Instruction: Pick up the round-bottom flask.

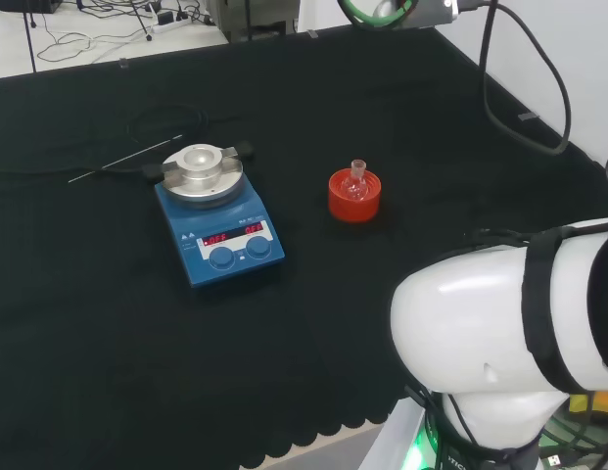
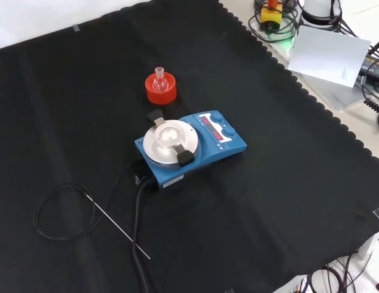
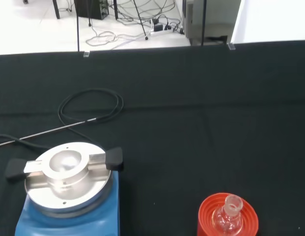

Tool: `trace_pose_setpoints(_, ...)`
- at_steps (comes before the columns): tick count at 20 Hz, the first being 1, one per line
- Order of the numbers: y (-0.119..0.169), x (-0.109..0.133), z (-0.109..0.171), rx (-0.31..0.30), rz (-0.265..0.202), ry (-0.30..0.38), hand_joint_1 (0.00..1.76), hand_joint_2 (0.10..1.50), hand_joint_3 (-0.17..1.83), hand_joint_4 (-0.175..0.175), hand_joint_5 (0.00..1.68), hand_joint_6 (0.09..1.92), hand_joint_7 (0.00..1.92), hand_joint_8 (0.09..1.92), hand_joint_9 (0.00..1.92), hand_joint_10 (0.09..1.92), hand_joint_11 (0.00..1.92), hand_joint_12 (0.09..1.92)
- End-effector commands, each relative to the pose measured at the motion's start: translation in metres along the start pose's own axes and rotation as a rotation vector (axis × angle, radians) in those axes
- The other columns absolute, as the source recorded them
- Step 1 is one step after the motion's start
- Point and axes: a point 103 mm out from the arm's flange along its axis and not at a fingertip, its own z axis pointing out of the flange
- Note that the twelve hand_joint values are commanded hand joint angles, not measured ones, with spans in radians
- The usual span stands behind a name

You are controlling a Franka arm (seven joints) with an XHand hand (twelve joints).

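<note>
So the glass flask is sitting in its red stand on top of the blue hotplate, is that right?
Not quite. The glass flask does sit in its red stand, but the stand is on the black cloth beside the blue hotplate, not on top of it. The front view shows a gap between them.

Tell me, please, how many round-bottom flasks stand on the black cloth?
1. The round-bottom flask sits in the red ring stand, right of the blue hotplate in the head view. None other is visible.

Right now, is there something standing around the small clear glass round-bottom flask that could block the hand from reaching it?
Nothing visible does. The clear glass round-bottom flask sits on its red ribbed ring stand, apart from the blue hotplate stirrer.
</note>
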Motion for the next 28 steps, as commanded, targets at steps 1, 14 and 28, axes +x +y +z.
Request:
trace_pose_setpoints(1,0.005,0.003,0.018,0.033,0.045,-0.004,0.27,1.16,0.38,-0.016,0.38,0.34,0.1,0.59,0.23,0.65,0.0,1.35)
trace_pose_setpoints(14,0.051,-0.074,0.087,0.034,0.099,0.101,0.4,1.1,0.33,-0.016,0.42,0.3,0.13,0.59,0.25,0.66,0.0,1.38)
trace_pose_setpoints(28,0.13,-0.11,0.2,0.063,0.127,0.212,0.56,0.98,0.33,-0.018,0.48,0.23,0.16,0.6,0.29,0.66,0.0,1.4)
